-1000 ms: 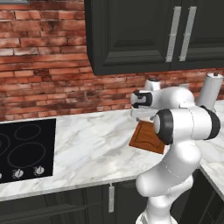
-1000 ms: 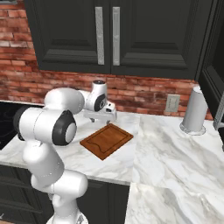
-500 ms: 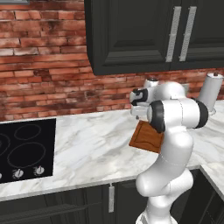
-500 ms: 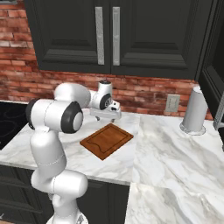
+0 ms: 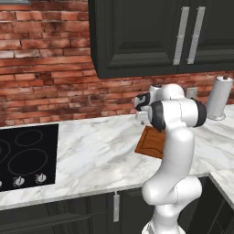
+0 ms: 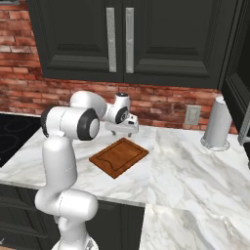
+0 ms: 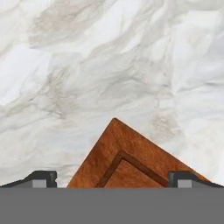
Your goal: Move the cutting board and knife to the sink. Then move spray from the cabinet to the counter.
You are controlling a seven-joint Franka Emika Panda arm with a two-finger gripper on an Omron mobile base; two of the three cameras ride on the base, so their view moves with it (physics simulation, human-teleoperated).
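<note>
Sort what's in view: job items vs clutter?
Job:
- board, flat on the counter
- gripper, jaws open, above the board's far corner

Clutter:
- cooktop
- paper towel roll
- wall outlet
- double-door cabinet

Even, bright, rendered light fills every view, with no visible lamp. The white marble countertop (image 6: 195, 161) looks pale and almost washed out in the hand view, where its grey veins blur softly. The dark charcoal panelled cabinet doors (image 5: 137, 36) stay flat and deep, with faint sheen on the long silver handles (image 6: 111, 39). Shadows are soft and weak. Edges look slightly coarse and pixelated.
</note>
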